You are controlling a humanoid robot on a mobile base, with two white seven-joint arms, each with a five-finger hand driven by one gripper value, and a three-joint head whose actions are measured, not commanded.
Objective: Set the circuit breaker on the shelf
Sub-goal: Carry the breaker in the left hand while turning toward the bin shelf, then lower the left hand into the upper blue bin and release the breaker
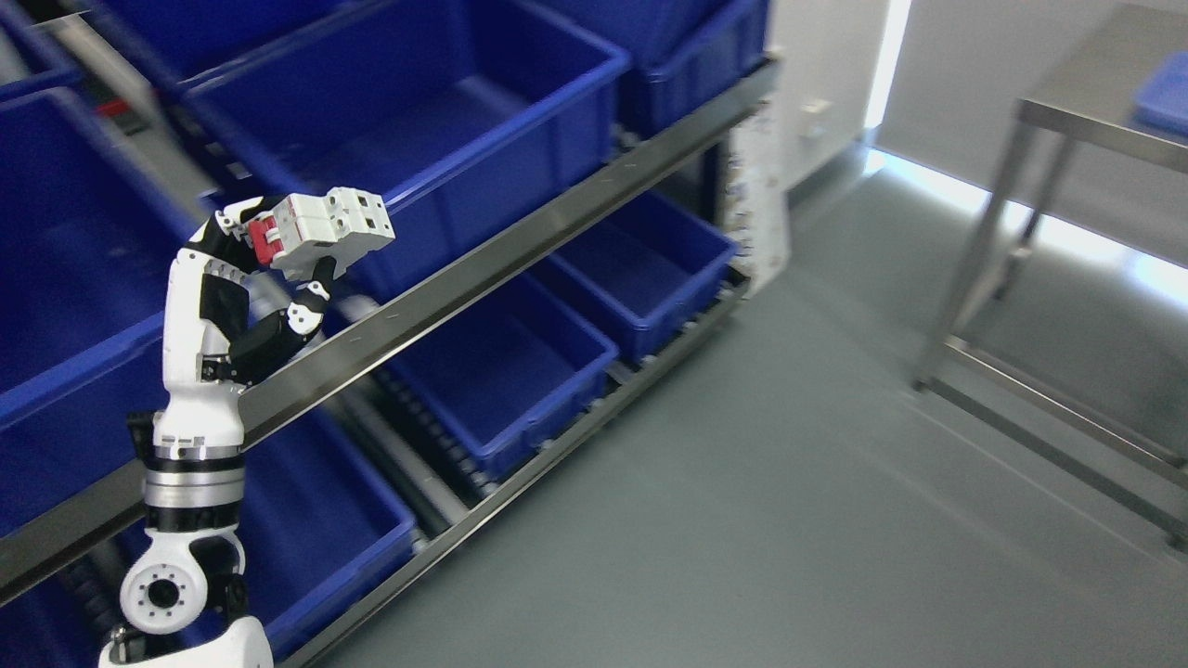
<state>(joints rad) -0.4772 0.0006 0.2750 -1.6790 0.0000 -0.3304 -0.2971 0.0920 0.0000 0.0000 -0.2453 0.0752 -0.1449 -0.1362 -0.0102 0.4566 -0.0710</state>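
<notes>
My left hand (278,264) is raised in front of the shelf rack, its arm rising from the lower left. Its fingers are shut on a white circuit breaker (329,227) with a red switch at its left end. The breaker is held level, just above the steel front rail (520,246) of the upper shelf and in front of a large blue bin (436,121). My right arm does not show.
Several blue bins fill the slanted rack, among them a lower bin (506,371) and one further right (640,269). Grey floor (789,482) spreads to the right. A steel table (1067,232) stands at the far right with a blue object (1165,93) on it.
</notes>
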